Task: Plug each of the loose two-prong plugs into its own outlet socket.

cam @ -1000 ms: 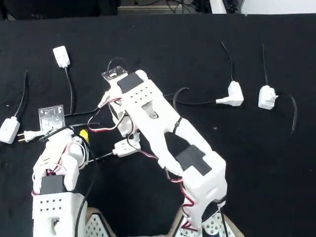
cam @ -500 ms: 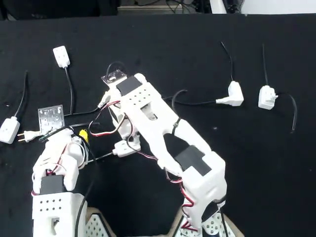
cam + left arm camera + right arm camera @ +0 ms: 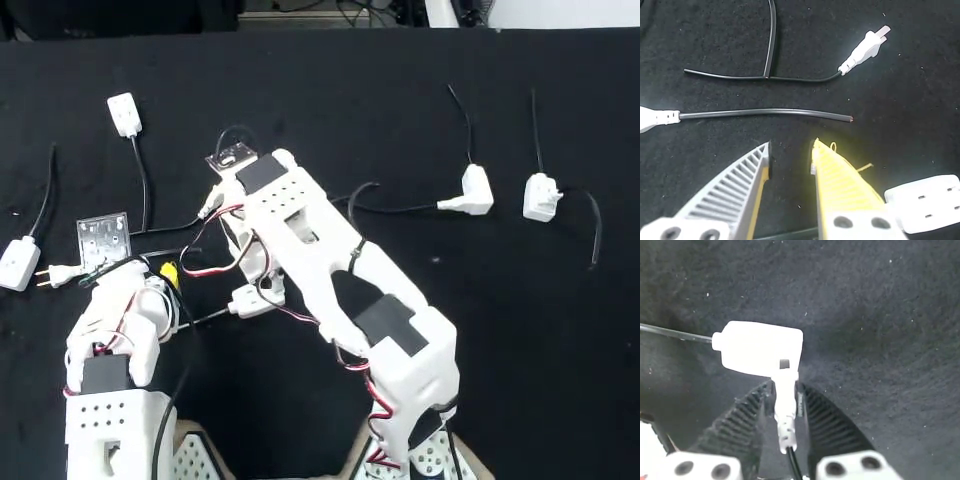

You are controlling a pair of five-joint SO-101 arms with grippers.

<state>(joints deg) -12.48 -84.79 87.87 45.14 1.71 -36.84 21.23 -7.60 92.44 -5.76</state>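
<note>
Right wrist view: the right gripper [image 3: 785, 390] is clamped on a plug [image 3: 785, 412] whose front end meets a white socket [image 3: 760, 352] on the desk [image 3: 880, 315]. The left gripper [image 3: 791, 150] is part open and empty. A loose plug [image 3: 865, 46] lies beyond it, and a second socket [image 3: 925, 202] sits just beside it.

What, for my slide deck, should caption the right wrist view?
Right gripper shut on a white plug meeting its white socket.
</note>
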